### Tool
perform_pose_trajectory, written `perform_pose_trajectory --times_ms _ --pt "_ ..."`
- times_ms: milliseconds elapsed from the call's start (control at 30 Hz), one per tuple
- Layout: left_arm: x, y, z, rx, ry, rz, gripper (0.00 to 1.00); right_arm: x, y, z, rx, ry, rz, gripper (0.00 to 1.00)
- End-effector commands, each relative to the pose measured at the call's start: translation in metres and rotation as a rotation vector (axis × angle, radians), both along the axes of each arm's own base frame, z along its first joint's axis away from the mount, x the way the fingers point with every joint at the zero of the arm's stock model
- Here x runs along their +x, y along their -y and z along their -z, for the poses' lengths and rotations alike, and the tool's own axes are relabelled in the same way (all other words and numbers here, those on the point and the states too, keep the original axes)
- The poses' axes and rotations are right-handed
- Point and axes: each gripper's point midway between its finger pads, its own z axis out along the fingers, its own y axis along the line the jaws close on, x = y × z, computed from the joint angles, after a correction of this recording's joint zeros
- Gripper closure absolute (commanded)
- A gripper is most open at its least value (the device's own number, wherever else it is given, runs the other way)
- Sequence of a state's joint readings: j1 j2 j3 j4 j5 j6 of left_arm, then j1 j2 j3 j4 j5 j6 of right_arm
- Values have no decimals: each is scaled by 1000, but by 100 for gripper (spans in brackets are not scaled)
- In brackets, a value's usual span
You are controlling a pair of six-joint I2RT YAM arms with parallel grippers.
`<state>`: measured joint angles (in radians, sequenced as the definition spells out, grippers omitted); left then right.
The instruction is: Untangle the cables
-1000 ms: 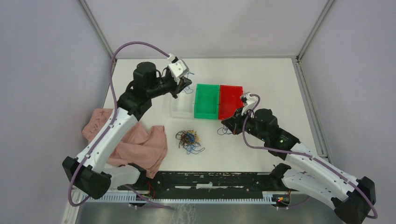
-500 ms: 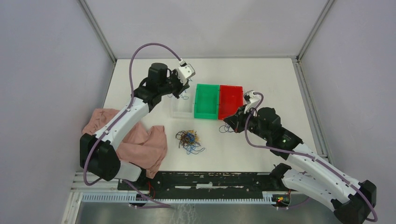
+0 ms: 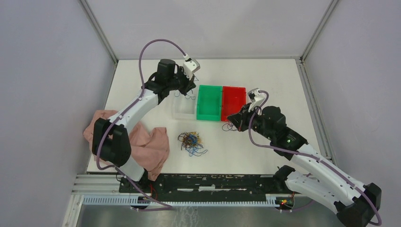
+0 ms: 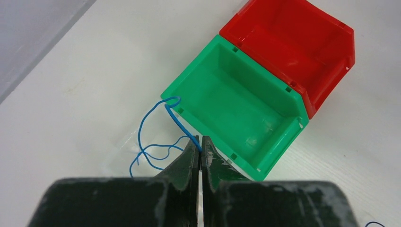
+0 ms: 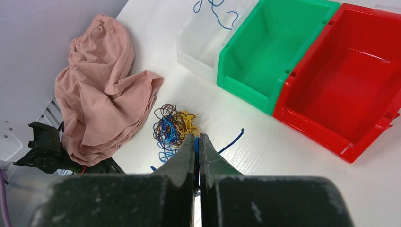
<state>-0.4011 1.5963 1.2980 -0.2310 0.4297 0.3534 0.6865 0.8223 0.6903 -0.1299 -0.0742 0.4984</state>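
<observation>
The cables (image 3: 190,142) lie as a small tangle of blue, yellow and brown wires on the white table, also in the right wrist view (image 5: 172,126). My left gripper (image 3: 188,86) is shut on a blue cable (image 4: 158,120) and hangs over the far end of the clear bin (image 3: 183,112), beside the green bin (image 4: 236,113). Its tips (image 4: 199,142) pinch the wire, which loops down into the bin. My right gripper (image 3: 232,120) is shut on another blue cable (image 5: 234,138), just in front of the red bin (image 3: 234,101) and right of the tangle.
The clear, green (image 3: 209,101) and red bins stand side by side at mid-table. A crumpled pink cloth (image 3: 142,146) lies at the near left, close to the tangle. The enclosure walls and metal frame ring the table.
The left arm has come down lower, carrying its blue cable over the clear bin. The right gripper has shifted slightly right and away, toward the red bin.
</observation>
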Motion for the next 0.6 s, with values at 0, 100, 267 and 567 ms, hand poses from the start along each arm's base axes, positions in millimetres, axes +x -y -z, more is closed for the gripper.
perform_pose_trajectory --times_ms 0,100,267,567 --pt "0 20 -25 -125 -32 14 97 8 -3 -31 45 71 6 99" --pt "-2 27 -30 -137 -30 27 97 11 -4 -28 45 60 4 99" --pt "2 27 -25 -118 -28 -7 97 12 -8 -25 60 44 -2 99" --pt "21 33 -2 -93 -69 -59 97 10 -4 -20 48 28 0 99"
